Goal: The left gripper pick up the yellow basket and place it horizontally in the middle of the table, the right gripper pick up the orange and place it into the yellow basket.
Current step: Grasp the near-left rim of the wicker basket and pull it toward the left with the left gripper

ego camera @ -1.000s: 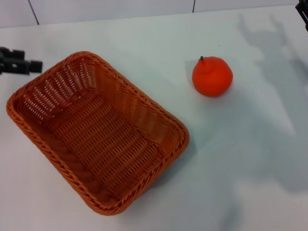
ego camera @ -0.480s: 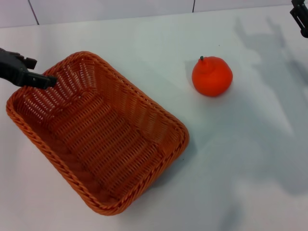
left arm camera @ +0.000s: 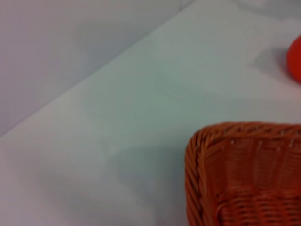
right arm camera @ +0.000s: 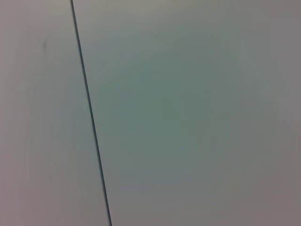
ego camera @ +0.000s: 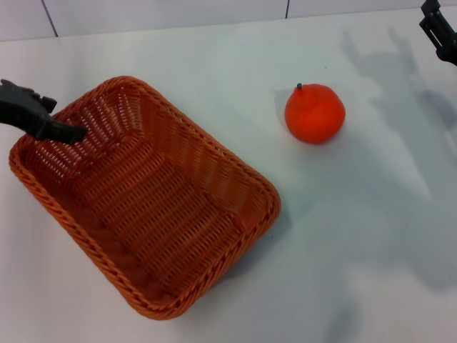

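Note:
The basket (ego camera: 150,207), orange-brown wicker, lies slantwise on the left half of the white table (ego camera: 371,236), empty. One corner of it shows in the left wrist view (left arm camera: 244,183). The orange (ego camera: 315,114) sits on the table to the basket's right, well apart from it; a sliver of it shows in the left wrist view (left arm camera: 296,59). My left gripper (ego camera: 50,123) reaches in from the left edge, its black tip over the basket's far left corner. My right gripper (ego camera: 439,28) is at the far right top edge, high and beyond the orange, mostly out of view.
The table's back edge meets a pale wall (ego camera: 178,14) with dark seams. The right wrist view shows only a pale panel with one dark seam (right arm camera: 91,122). Arm shadows lie on the table at the right (ego camera: 428,143).
My left gripper has moved right and down, from beside the basket to over its far left corner. My right gripper has come slightly further into view. Basket and orange have not moved.

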### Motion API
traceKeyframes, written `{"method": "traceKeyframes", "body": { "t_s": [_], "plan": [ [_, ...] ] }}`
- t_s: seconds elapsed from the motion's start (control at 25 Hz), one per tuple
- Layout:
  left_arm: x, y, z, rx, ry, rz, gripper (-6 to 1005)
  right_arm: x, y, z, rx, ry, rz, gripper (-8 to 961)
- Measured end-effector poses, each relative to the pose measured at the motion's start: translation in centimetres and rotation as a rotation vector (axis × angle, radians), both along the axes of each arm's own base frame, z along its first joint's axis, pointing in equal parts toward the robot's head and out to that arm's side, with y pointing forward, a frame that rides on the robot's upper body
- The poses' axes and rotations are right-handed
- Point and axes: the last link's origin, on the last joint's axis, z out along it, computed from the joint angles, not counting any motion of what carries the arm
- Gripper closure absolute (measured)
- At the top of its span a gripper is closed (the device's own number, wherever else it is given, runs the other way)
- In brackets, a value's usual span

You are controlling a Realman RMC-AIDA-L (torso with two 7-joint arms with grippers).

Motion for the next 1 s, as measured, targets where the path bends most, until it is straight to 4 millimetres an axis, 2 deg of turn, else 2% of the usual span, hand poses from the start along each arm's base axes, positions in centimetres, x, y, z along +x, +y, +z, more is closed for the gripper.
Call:
{"method": "traceKeyframes", "body": {
  "t_s": [0.4, 0.64, 0.88, 1.0],
  "plan": [
    [-0.3, -0.3, -2.2, -0.03, 0.098, 0.007, 175, 0.2, -0.3, -0.3, -0.012, -0.001, -0.006, 22],
    [-0.2, -0.3, -2.5, -0.027, 0.102, 0.005, 174, 0.2, -0.3, -0.3, -0.012, -0.001, -0.007, 23],
    [-0.3, -0.7, -2.7, -0.053, 0.098, 0.015, 237, 0.3, -0.3, -0.3, -0.013, 0.001, -0.008, 23],
    [-0.2, -1.0, -2.9, -0.078, 0.101, 0.006, 377, 0.3, -0.3, -0.3, -0.014, 0.003, -0.008, 23]
  ]
}}
